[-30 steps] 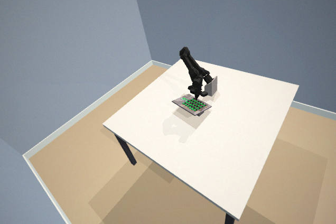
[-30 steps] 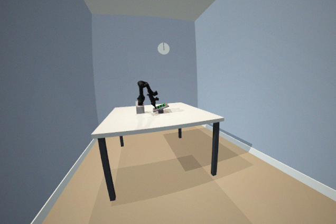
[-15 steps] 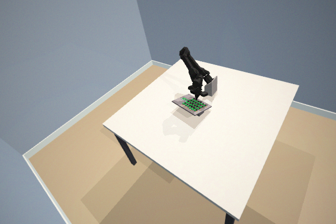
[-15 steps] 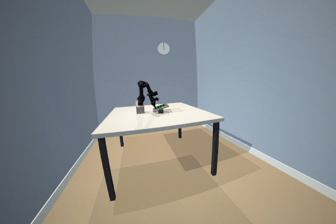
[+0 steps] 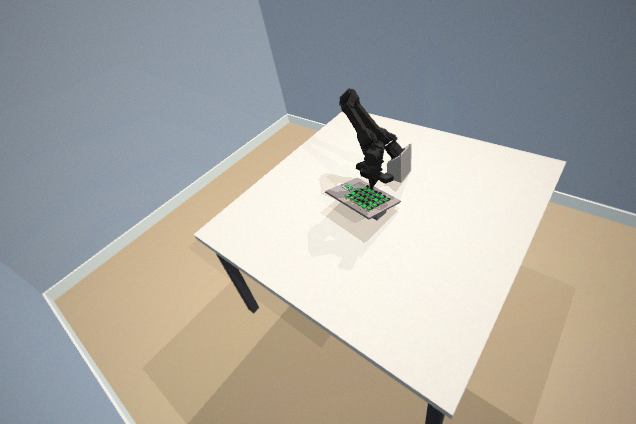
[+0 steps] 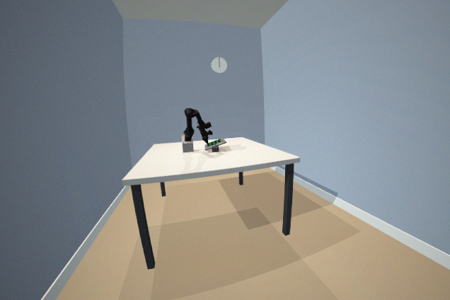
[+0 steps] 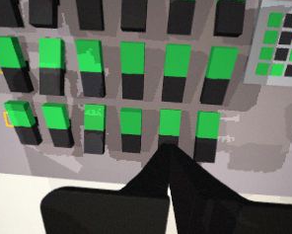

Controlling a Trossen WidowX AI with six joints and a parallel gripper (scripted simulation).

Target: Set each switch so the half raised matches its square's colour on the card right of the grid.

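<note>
Switches [image 7: 133,73] in green and dark grey halves fill the grey panel [image 7: 266,127], which sits tilted on a small stand in the middle of the white table [image 5: 437,254]. In the wrist view the nearest row shows six switches, each with green on the far half and dark grey on the near half; the row beyond looks the same, and only dark lower ends of a third row show at the top edge. The card [image 7: 278,45] lies on the panel's upper right corner, a small grid of green and dark squares, cut off by the frame edge.

The gripper [image 7: 169,149] has its jaws pressed together with nothing between them, forming a single dark wedge. Its tip points at the near, dark half of the fifth switch [image 7: 170,122] from the left in the nearest row, covering that half; whether it touches cannot be told. The sixth switch [image 7: 207,132] stands just right of the tip.

From the top view the arm [image 5: 367,131] leans down from its grey base [image 5: 401,161] onto the panel's edge nearest the base.
</note>
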